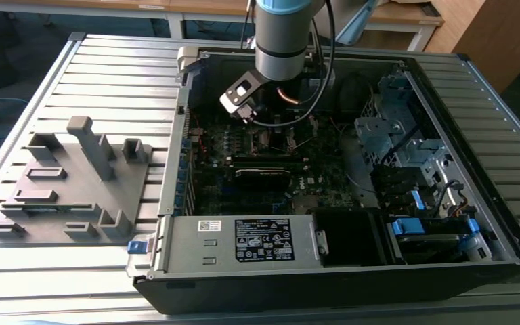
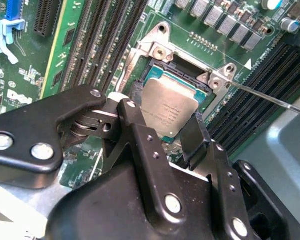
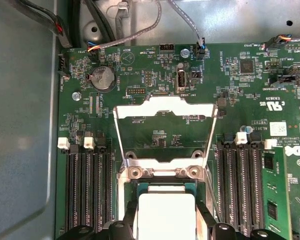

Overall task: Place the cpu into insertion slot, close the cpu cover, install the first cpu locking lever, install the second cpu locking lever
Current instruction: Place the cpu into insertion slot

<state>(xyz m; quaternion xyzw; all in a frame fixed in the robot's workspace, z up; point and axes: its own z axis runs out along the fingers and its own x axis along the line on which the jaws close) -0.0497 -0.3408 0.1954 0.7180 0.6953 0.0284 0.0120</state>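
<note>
The cpu (image 2: pixel 166 102), a flat square chip with a silver-grey top, sits at the insertion slot (image 2: pixel 157 52), a dark socket with a silvery rim on the green board. My gripper (image 2: pixel 165 114) is shut on it, one black finger against each of two opposite edges. In the first wrist view the cpu (image 3: pixel 167 212) looks bright white between the fingers (image 3: pixel 130 220). The cpu cover (image 3: pixel 165 107), a thin silvery frame, stands raised open beyond the slot's rim (image 3: pixel 162 172). A thin metal lever (image 2: pixel 270 97) sticks out beside the socket. The exterior view shows the gripper (image 1: pixel 273 128) low inside the open computer case.
Black memory slots (image 3: pixel 87 190) flank the socket on both sides, and a green memory stick (image 3: pixel 272 195) stands in one. Cables (image 3: pixel 115 37) run along the board's edge. A grey fixture plate (image 1: pixel 70 183) lies outside the case at the exterior view's left. A drive cage (image 1: pixel 405 135) fills the right.
</note>
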